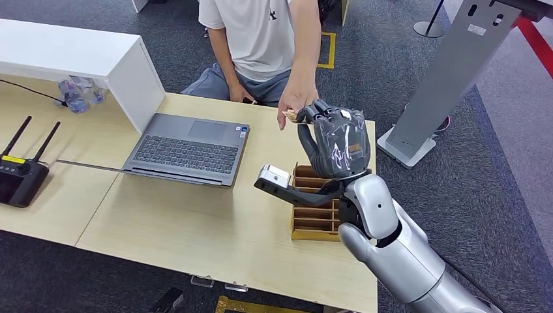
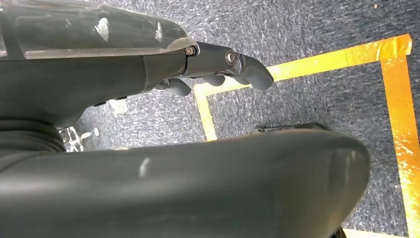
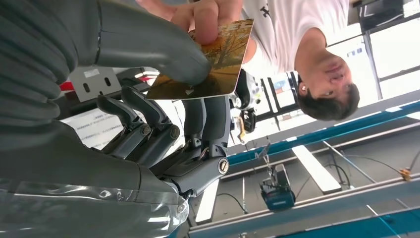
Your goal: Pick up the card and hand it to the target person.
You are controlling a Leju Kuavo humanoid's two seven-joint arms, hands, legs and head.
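The right robot hand [image 3: 163, 99] pinches the card [image 3: 218, 59], and the person's hand [image 1: 297, 98] grabs it too. Letting go too soon could drop it onto the tabletop [image 1: 195, 222].

Head cam high, faces table [image 1: 195, 235]; wrist cams close.

Open laptop [image 1: 186, 149], wooden slotted rack [image 1: 314, 213], black controller [image 1: 21, 176]

A: What kind of place is this?
B: An office or lab: light wood desks [image 1: 195, 228], an open laptop [image 1: 186, 149], grey carpet [image 1: 502, 130] with yellow tape markings [image 2: 401, 99].
A: Anything further?
B: An antenna-fitted controller [image 1: 21, 176], a grey floor stand [image 1: 450, 72], and ceiling strip lights [image 3: 312, 168].
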